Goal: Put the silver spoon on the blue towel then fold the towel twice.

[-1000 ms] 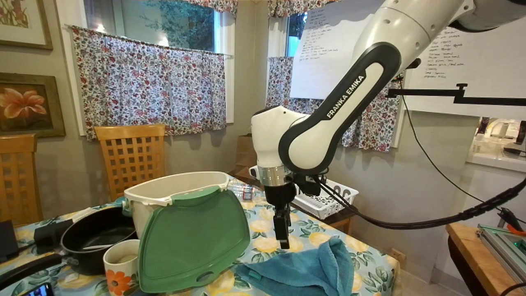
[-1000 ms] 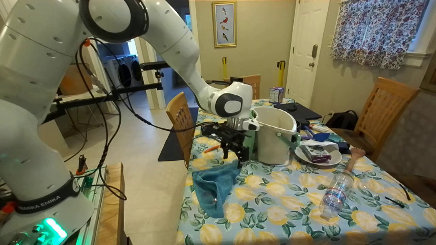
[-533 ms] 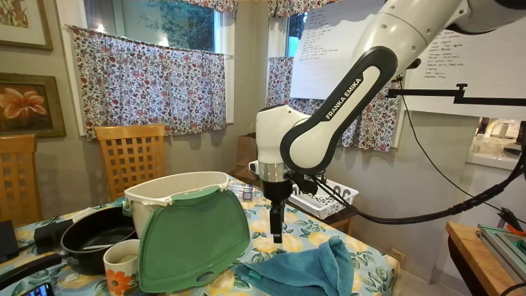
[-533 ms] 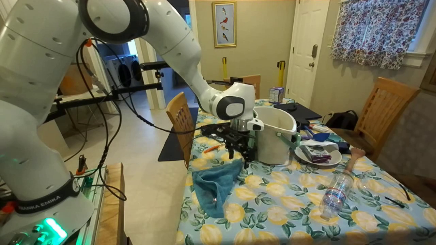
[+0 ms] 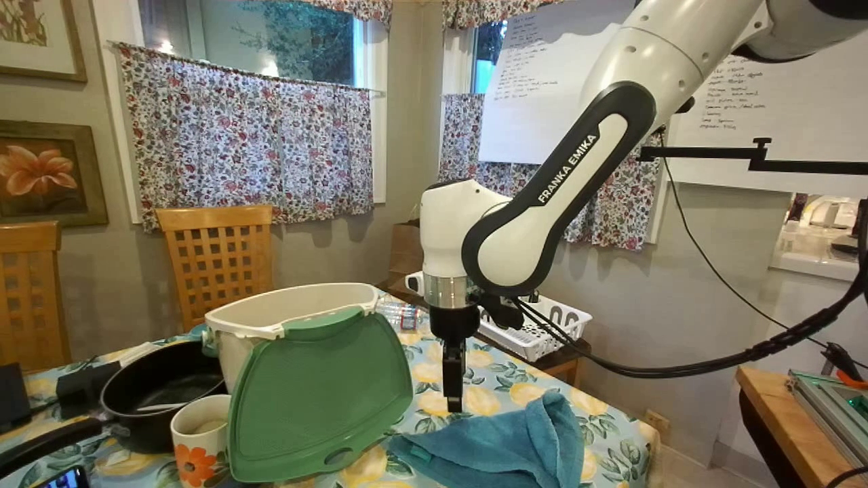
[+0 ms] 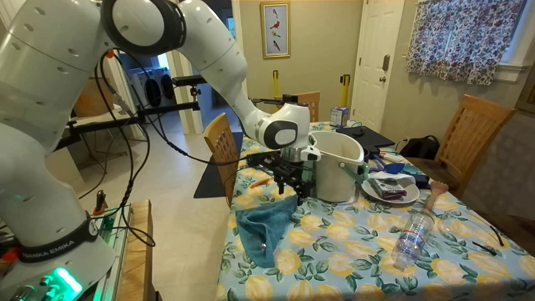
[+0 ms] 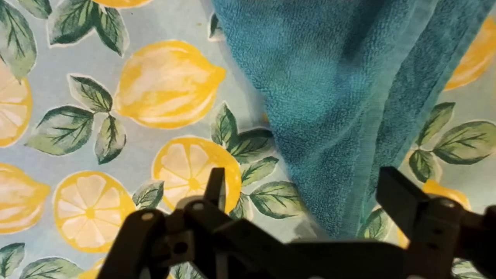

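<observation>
Blue towel (image 7: 329, 104) lies partly under the gripper (image 7: 300, 182), jaws wide and empty; a hard tug could spill the silver spoon (image 6: 263, 246).

Towel (image 6: 265, 225), bin (image 6: 334, 177), bottle (image 6: 412, 240) on tablecloth (image 6: 345, 278).

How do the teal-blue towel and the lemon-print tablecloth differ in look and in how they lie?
The teal-blue towel is one plain colour, while the lemon-print tablecloth is patterned in yellow and green over pale blue. The towel has a fuzzy pile; the tablecloth looks smooth. The towel lies rumpled, partly folded over; the tablecloth is spread flat. Both show blue.
</observation>
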